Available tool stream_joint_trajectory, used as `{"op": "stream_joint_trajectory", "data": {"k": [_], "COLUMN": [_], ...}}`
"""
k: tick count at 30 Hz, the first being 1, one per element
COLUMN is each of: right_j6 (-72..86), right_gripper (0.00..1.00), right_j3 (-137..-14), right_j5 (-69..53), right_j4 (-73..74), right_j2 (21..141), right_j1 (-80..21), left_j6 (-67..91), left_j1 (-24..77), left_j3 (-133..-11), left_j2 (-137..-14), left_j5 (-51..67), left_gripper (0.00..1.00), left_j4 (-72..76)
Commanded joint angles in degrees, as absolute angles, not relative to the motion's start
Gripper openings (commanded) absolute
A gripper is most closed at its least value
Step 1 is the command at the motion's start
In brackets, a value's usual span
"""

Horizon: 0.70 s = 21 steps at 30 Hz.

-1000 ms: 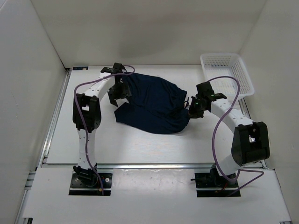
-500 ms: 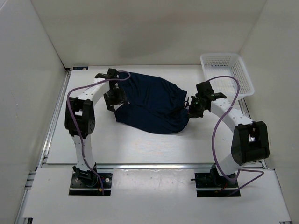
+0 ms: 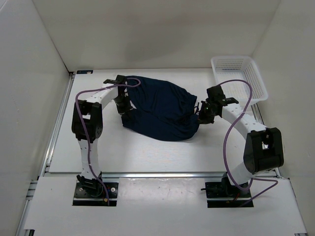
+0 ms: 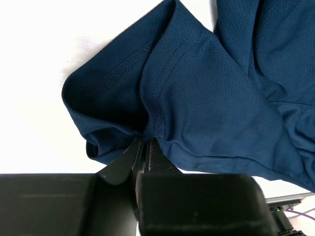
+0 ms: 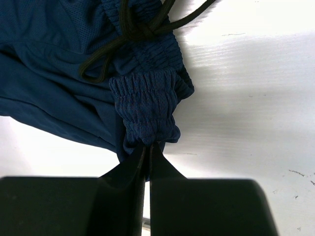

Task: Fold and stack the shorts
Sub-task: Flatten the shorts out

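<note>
Overhead looks down from behind the arms — wrist views press close on shorts (image 3: 160,109).

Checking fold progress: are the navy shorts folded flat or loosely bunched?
Bunched, not folded flat: the shorts lie rumpled, a leg hem pinched by the left pincer, the gathered waistband by the right pincer.

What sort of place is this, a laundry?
Probably a robot test bench: two arms bolted to a white table, plain white walls boxing it in, only shorts and a basket to handle.
</note>
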<state>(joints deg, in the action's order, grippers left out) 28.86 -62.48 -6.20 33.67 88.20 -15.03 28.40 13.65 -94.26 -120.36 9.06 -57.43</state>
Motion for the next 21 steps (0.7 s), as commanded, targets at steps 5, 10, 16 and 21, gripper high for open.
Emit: {"op": "stream_joint_trajectory", "data": {"k": [5, 10, 16, 21], "right_j6": [28.38, 29.00, 31.02, 29.44], "right_gripper": [0.00, 0.00, 0.00, 0.00], "right_j3": [-69.68, -98.67, -133.22, -116.77], "right_j5": [-5.89, -6.42, -9.76, -9.76], "right_j4": [34.36, 40.50, 48.87, 41.78], "right_j2": [90.43, 101.05, 111.80, 100.75], "right_j1": [-13.89, -11.96, -9.58, -9.05], "left_j6": [26.20, 24.70, 29.43, 28.31], "left_j1": [10.47, 5.46, -4.38, -5.80], "left_j3": [-100.35, -128.88, -138.12, -127.90], "left_j2": [-111.97, -117.49, -111.30, -97.85], "left_j5": [6.50, 6.50, 18.09, 18.63], "left_gripper": [0.10, 0.10, 0.10, 0.10], "left_j4": [-60.99, -69.33, -62.34, -57.74]}}
